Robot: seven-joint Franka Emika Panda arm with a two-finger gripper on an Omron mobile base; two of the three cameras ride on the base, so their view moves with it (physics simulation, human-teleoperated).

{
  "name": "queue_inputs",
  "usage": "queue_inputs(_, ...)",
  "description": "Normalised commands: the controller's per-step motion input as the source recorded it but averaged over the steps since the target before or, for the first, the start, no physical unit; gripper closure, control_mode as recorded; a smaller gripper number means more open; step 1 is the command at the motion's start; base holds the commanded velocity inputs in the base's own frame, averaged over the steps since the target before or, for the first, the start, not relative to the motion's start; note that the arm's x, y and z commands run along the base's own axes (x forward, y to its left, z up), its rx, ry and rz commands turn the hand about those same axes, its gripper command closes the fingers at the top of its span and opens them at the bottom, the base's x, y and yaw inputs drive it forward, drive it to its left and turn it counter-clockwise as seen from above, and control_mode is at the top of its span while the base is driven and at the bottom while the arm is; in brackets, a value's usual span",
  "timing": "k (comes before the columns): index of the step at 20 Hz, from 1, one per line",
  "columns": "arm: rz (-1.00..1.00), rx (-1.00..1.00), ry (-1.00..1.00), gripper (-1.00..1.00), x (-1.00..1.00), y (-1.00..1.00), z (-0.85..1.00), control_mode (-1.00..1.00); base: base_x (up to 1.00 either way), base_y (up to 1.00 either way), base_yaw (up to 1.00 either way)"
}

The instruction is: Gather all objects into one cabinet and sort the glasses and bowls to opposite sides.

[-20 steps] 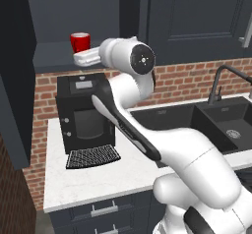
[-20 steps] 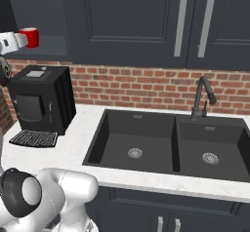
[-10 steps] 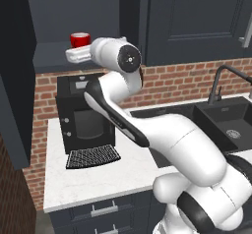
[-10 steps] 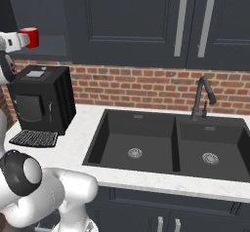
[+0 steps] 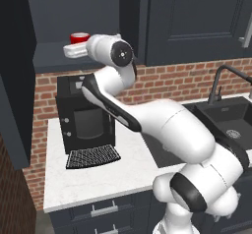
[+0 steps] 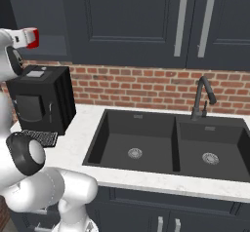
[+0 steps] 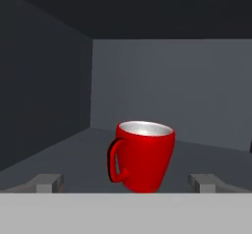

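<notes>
- Dark cabinets ran above a brick wall, with a pale surface [image 5: 98,179] below carrying a black coffee machine [image 5: 86,115] beside a double sink [image 6: 161,143].
- Over the last second the arm had swung further left and reached deeper toward the open cabinet [image 5: 54,63] above the coffee machine; the base views themselves had not shifted, so the arm moved, not the base.
- The mug [image 7: 142,154] stood upright on the cabinet's floor, handle toward the left of the hand view, with bare floor around it and no other cup or bowl beside it.
- The gripper [image 7: 128,181] was spread wide, a fingertip [image 7: 49,183] low at either side of the hand view and neither touching the mug.
- From the left base view the mug's red rim [image 5: 79,37] showed just behind the hand; from the right it sat at the far end of the hand [image 6: 30,37].
- I would judge that the mug was not held: either just set down or about to be taken, and the pictures did not settle which.
- Whichever it was, the arm's advance lined the gap between the fingers up with the mug still ahead, so going straight on or backing straight out would be the next concern, and a sideways move on the way in could knock it over.
</notes>
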Motion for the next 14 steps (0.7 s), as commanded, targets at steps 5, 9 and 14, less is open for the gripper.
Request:
queue_inputs(5, -0.03, 0.00, 0.00, -1.00, 0.11, 0.00, 0.00, -1.00, 0.00, 0.00, 0.00)
queue_inputs(9, -0.03, 0.00, 0.00, -1.00, 0.09, 0.04, 0.00, -1.00, 0.00, 0.00, 0.00)
queue_inputs(14, -0.03, 0.00, 0.00, -1.00, 0.15, 0.10, 0.00, -1.00, 0.00, 0.00, 0.00)
